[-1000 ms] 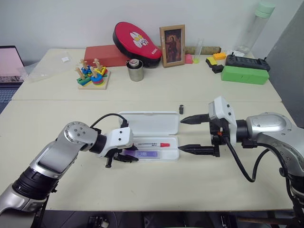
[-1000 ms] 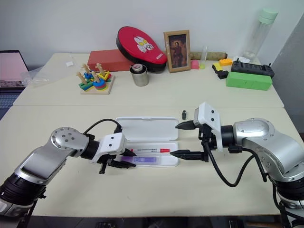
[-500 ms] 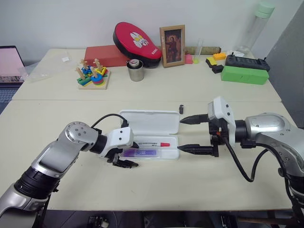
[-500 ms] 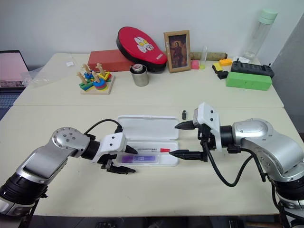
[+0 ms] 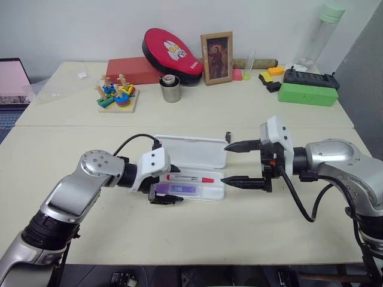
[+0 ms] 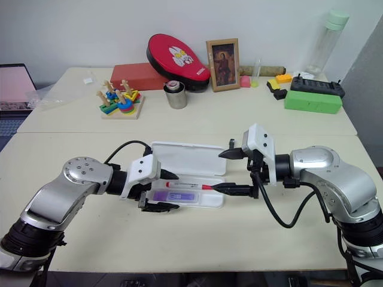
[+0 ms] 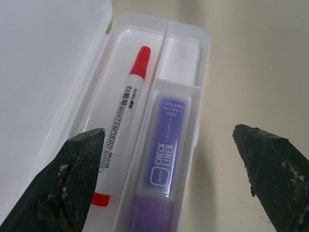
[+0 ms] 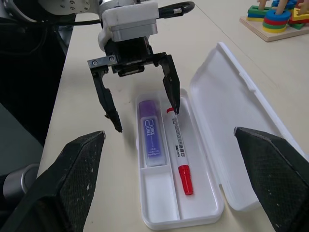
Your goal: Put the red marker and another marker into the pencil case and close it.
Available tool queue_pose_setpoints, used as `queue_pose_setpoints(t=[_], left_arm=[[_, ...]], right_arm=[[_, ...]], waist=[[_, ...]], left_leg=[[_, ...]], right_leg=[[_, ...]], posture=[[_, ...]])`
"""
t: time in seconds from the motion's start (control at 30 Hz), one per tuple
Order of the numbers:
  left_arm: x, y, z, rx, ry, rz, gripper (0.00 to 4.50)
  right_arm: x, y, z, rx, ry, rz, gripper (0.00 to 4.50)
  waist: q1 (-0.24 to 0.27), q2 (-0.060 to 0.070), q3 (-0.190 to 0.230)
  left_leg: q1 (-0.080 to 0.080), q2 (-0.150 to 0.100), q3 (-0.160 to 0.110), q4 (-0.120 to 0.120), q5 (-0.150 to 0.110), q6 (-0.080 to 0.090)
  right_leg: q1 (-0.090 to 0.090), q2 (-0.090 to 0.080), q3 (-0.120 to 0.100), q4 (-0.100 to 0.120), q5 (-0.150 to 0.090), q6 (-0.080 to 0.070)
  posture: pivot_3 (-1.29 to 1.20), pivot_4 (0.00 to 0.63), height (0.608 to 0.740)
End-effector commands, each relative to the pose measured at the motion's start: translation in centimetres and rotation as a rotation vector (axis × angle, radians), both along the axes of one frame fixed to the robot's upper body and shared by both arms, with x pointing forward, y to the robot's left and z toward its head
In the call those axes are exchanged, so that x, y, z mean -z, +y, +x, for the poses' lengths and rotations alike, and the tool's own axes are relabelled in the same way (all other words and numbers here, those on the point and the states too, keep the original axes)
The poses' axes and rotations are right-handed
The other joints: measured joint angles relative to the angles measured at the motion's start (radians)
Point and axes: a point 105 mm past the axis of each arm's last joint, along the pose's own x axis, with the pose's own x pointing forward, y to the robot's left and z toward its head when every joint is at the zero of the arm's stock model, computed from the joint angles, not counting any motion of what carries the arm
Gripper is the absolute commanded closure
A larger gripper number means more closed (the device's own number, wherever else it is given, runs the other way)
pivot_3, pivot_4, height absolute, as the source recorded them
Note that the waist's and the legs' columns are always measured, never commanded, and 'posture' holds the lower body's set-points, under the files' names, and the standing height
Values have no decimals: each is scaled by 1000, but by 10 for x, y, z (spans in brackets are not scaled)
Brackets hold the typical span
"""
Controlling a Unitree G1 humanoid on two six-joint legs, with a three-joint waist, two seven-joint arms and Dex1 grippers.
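Both markers are lying in the pencil case (image 5: 191, 173): red marker (image 7: 123, 129) and purple marker (image 7: 166, 153) side by side between the spread left tool (image 8: 140, 92) fingers. Lid is standing open, closing left. Right tool (image 5: 230, 162) is hovering spread, empty, at the case's end.

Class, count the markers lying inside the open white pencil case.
2. The slim white marker with the red cap lies in the compartment next to the hinged lid; the chunky purple marker lies beside it in the outer compartment.
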Motion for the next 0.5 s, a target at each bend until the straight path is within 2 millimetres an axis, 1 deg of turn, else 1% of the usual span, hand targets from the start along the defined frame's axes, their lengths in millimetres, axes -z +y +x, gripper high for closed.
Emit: queue_pose_setpoints(t=[0.03,0.07,0.1,0.13,0.2,0.23,0.3,0.37,0.5], left_arm=[[-50,-11,8,-68,-145,-236,15],[-57,-13,10,-83,-173,-277,15],[-72,-16,17,-133,-219,-359,15],[-82,-18,21,-167,-244,-413,15],[-94,-21,26,-215,-270,-484,15],[-99,-21,30,-250,-285,-522,15],[-107,-22,36,-312,-310,-584,15],[-113,-21,43,-373,-339,-627,15],[-115,-21,50,-437,-347,-654,15]], right_arm=[[-30,-6,29,146,-90,102,0],[-33,-7,35,173,-92,116,0],[-36,-10,48,242,-94,130,0],[-37,-12,56,289,-95,137,0],[-38,-16,69,359,-90,146,0],[-36,-20,80,422,-77,149,0],[-31,-24,96,517,-53,150,0],[-22,-26,111,611,-17,148,0],[-9,-27,128,725,22,138,0]], waist=[[0,0,0],[1,0,0],[2,0,0],[3,0,0],[3,-1,0],[3,-1,0],[3,-1,0],[1,-1,0],[-2,-1,0]], left_leg=[[0,0,0,1,0,0],[0,0,0,1,0,0],[0,0,0,4,0,0],[0,0,0,5,0,0],[-1,0,-1,10,0,0],[-1,0,-1,11,0,0],[0,-1,-1,11,0,0],[0,-1,-1,11,0,0],[0,-1,-1,11,0,0]], right_leg=[[0,0,0,1,0,0],[0,0,0,1,0,0],[0,0,0,3,0,0],[0,0,0,3,0,0],[1,0,0,7,0,0],[1,0,0,7,0,0],[2,0,0,8,0,1],[1,0,0,9,0,0],[0,0,1,10,0,0]], posture=[[0,150,740],[0,150,740],[0,150,740],[0,150,740],[0,150,740],[0,150,740],[0,150,740],[0,150,740],[0,150,740]])
